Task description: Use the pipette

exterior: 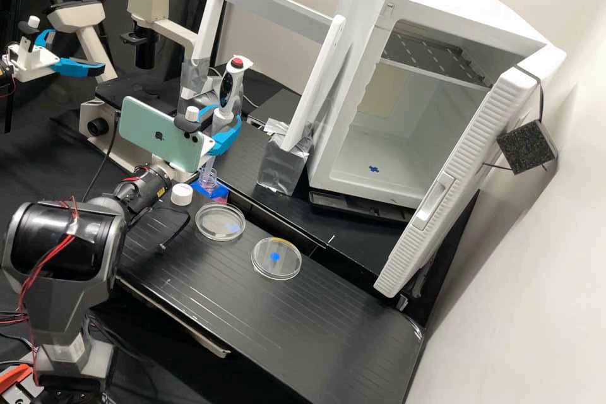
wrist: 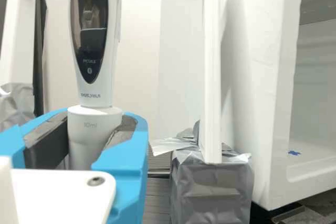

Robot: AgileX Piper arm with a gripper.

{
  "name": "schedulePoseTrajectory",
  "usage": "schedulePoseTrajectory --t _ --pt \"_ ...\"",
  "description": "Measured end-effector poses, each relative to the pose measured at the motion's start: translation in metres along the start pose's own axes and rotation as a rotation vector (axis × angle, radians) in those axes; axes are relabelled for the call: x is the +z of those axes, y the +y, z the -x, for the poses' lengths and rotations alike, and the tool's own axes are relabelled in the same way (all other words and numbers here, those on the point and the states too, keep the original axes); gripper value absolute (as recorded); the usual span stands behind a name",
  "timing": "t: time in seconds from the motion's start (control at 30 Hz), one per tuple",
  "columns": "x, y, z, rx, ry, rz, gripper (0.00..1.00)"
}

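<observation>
In the high view my gripper [exterior: 219, 125] is at the bench's back left, its blue fingers shut on the pipette [exterior: 230, 87], which stands roughly upright with its red button on top. Under it, clear plastic and a small bottle with pink content [exterior: 219, 197] show, partly behind the arm; whether the pipette's lower end is inside cannot be told. From the wrist, the gripper [wrist: 94, 129] has its dark pads on either side of the white lower body of the pipette [wrist: 95, 85], below the dark display.
A white cap [exterior: 182, 194] and two clear dishes [exterior: 219, 222] [exterior: 276, 259] lie on the black bench [exterior: 252, 322]. A white frame [exterior: 319, 82] rises behind, near the open white incubator [exterior: 379, 202]. A microscope [exterior: 148, 0] stands at the back left.
</observation>
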Motion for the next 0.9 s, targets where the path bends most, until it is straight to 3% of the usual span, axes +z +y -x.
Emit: schedulePoseTrajectory --t 0.4,0.9 --pt "0.004 -0.019 0.001 -0.054 -0.038 0.092 0.0" --pt "0.014 -0.032 -0.001 -0.086 -0.084 0.112 0.0"
